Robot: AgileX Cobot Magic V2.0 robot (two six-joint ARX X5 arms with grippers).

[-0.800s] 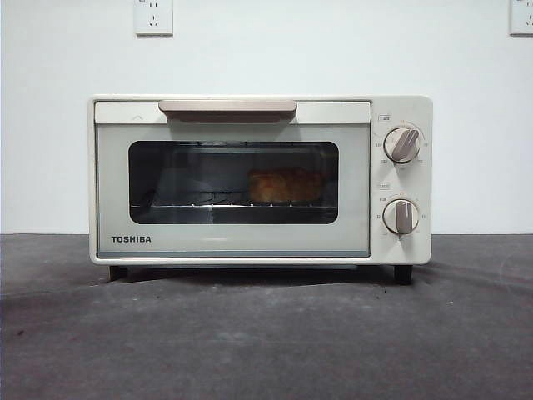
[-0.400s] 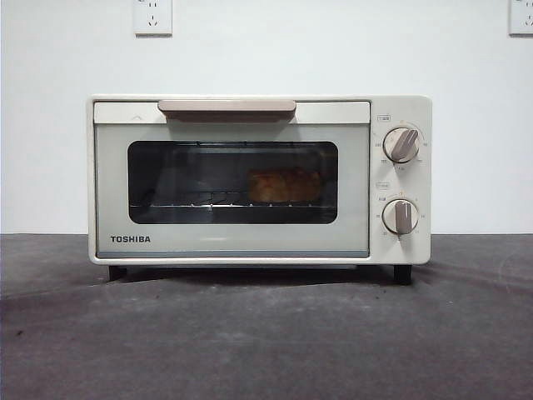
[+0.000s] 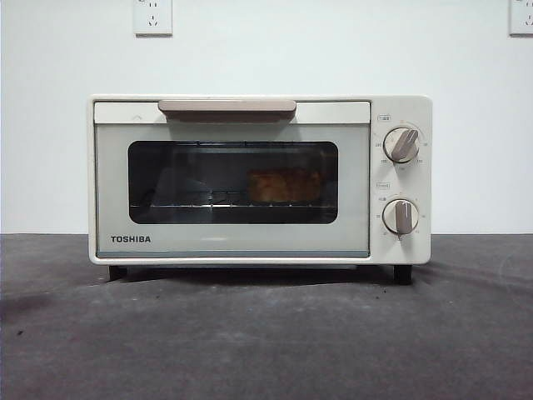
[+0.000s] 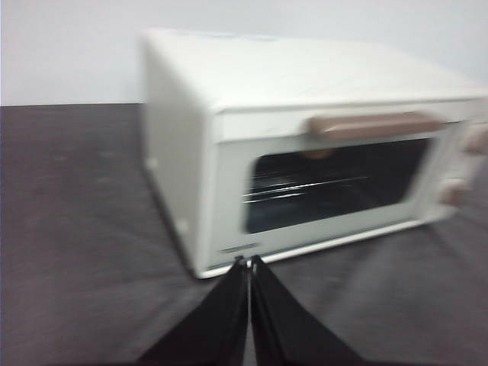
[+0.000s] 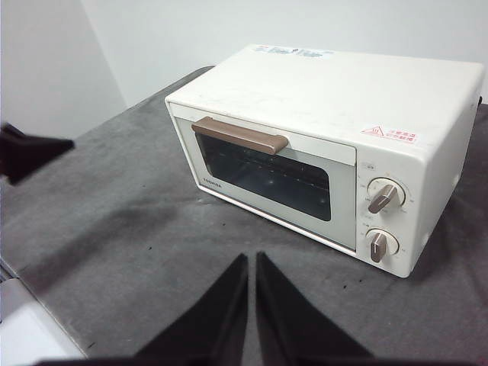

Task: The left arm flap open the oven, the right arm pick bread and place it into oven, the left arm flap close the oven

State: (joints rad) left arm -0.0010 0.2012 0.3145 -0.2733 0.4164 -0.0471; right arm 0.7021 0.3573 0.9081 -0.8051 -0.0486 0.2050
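My left claw (image 4: 249, 263) is pinched shut on nothing, hanging off the oven (image 3: 259, 179); door's closed, bread (image 3: 286, 185) centre-right inside; right claw (image 5: 252, 259) shut too, empty.

Dark grey table with one oven on it.
The table (image 3: 266, 333) had a dark grey, slightly uneven and matt surface, and it ended at a white wall. The oven (image 3: 233, 242) stood directly on it, on black feet (image 3: 403, 273), with its door shut and its front turned to the front camera. Under the oven a narrow shadow lay on the table.
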